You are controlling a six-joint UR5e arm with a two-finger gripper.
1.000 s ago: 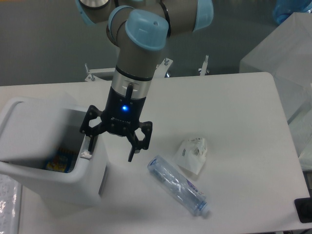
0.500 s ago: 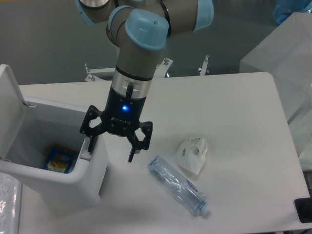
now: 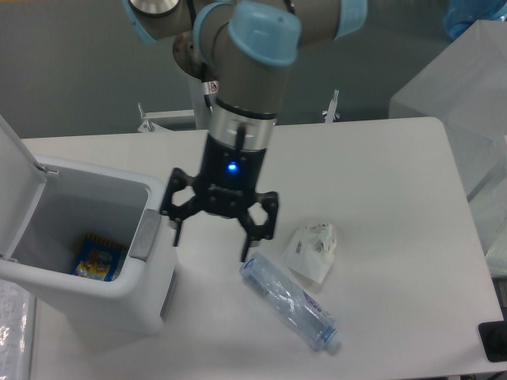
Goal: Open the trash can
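One trash can (image 3: 95, 293) stands at the left edge of the white table (image 3: 380, 182), and I take it as my landmark. Its lid (image 3: 16, 186) is swung up and back on the far-left side, so the bin is open. Its grey push tab (image 3: 143, 234) lies on the rim at the right side of the opening. Inside the can, at the bottom, I can see one flat packet (image 3: 97, 257) in blue and yellow; whatever is printed on it is too small for me to read.

Just right of the trash can is my one gripper (image 3: 210, 241), held above the table. Its two black fingers are spread wide apart and hold nothing. The left fingertip hangs just beside the can's right wall, near the push tab, and I cannot tell whether it touches. My wrist points down at a clear tilt, with a small blue light glowing on the gripper body, and my arm (image 3: 245, 47) rises behind it to the light-blue joint caps at the top of the view.

Further right of the trash can lies one clear plastic bottle (image 3: 289, 301) on its side, slanting towards the near right. Its label cannot be read. Just beyond the bottle, touching or nearly touching it, sits one crumpled white wrapper (image 3: 313, 249) with small dark print I cannot make out.
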